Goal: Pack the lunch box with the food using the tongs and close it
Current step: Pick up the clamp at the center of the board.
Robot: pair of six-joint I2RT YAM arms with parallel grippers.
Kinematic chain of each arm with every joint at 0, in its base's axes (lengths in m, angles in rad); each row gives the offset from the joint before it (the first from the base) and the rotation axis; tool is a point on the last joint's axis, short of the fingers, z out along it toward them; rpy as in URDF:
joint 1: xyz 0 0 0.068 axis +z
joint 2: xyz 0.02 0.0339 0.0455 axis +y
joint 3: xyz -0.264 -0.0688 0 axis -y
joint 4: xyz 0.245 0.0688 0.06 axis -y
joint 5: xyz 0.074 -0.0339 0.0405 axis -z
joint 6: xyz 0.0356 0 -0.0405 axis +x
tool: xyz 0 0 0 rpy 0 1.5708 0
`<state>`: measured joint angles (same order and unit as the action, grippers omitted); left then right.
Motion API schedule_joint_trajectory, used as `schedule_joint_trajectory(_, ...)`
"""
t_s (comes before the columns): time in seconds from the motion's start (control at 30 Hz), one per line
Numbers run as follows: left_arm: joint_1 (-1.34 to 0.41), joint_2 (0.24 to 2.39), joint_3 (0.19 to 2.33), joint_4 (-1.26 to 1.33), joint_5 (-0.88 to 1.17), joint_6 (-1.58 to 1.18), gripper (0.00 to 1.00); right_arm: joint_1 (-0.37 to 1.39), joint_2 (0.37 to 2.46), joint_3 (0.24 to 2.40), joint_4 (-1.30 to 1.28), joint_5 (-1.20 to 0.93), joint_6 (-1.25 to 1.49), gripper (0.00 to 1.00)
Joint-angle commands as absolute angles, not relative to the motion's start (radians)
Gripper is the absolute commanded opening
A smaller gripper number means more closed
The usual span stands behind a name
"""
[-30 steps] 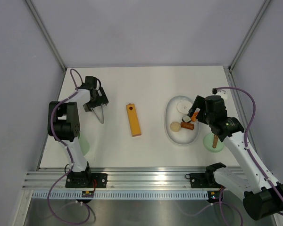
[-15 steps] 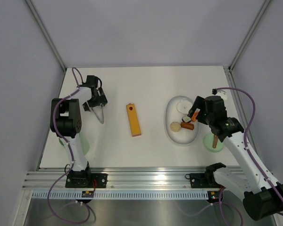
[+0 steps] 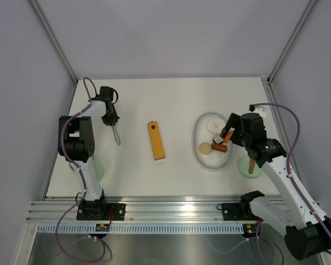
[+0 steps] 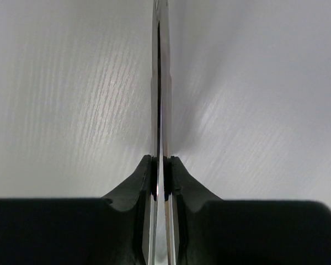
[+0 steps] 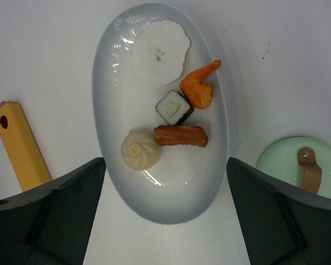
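**White tabletop: tongs pinched at left, food on plate at right**

Spread across a white table (image 3: pixel 182 99) between pale grey walls. At far left, squeezed between the closed fingers of the left claw (image 4: pixel 161 165): slim metal tongs (image 4: pixel 161 83), both arms pressed together, free end pointing toward the near edge. Hard to tell whether touching the tabletop. Partly hidden behind the left arm, close to the near edge: mint-green lunch box (image 3: pixel 99 172), uncovered. In mid-table, well apart from both claws: long orange block (image 3: pixel 156 141). At right, hovering wide open and holding nothing above a white oval plate (image 5: pixel 107 110): right claw (image 3: pixel 229 132). Laid out on the plate: flat white disc (image 5: pixel 157 51), orange piece (image 5: pixel 198 91), dark-and-white cube (image 5: pixel 174 107), brown sausage (image 5: pixel 180 135), round white bun (image 5: pixel 139 148). Sausage just beside bun and cube. Just right of the plate, flat on the table: green lid (image 5: pixel 284 160), brown handle (image 5: pixel 309 168) on top.
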<state>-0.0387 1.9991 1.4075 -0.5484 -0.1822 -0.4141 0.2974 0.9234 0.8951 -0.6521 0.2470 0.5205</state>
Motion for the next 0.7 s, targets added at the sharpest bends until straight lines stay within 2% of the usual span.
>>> schedule_joint_trajectory(0.0,-0.057,1.830,1.413,-0.554,-0.141,-0.368,0.13,0.296,0.907,0.903,-0.657,0.279,0.515,1.00)
schedule_joint_trajectory(0.23,-0.185,1.619,1.384,-0.693,-0.110,-0.275,0.15,0.296,0.919,0.922,-0.676,0.302,0.500,1.00)
schedule_joint_trajectory(0.33,-0.344,1.545,1.364,-0.758,-0.109,-0.236,0.18,0.295,0.927,0.936,-0.695,0.321,0.499,1.00)
schedule_joint_trajectory(0.67,-0.632,1.460,1.370,-0.857,-0.103,-0.273,0.24,0.295,0.913,0.951,-0.736,0.350,0.512,0.99)
